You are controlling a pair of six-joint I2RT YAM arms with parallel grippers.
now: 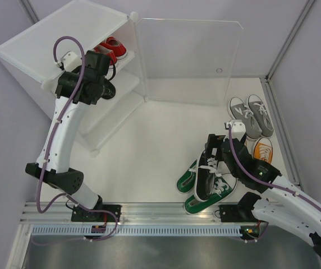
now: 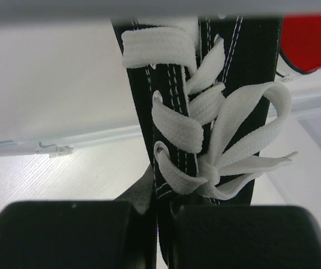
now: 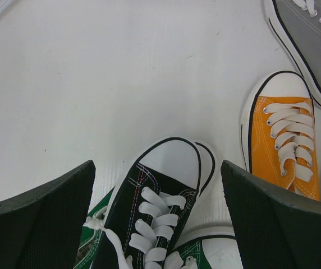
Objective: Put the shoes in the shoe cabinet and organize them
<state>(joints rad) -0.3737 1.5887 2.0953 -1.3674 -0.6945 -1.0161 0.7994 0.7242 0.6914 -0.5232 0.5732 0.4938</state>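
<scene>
- Left end effector: closed on the held black shoe. In the left wrist view the fingers pinch the shoe's side at the bottom of the frame, and the white laces hang just above them.
- Left arm reaches into the shoe cabinet in the upper left of the overhead frame.
- Red shoes sit on a cabinet shelf just right of the left end effector. One red toe shows in the upper right corner of the left wrist view.
- Clear door stands swung open, to the right of the cabinet.
- Right end effector: open, fingers spread wide, holding nothing. It hangs over the toe of the second black shoe. Contact with the shoe cannot be told.
- Second black shoe lies on top of the green shoes, lower right of centre on the table.
- Orange shoe lies just right of that pile, toe pointing to the top of the frame.
- Grey shoes lie side by side on the table, above the orange shoe and near the right edge.
</scene>
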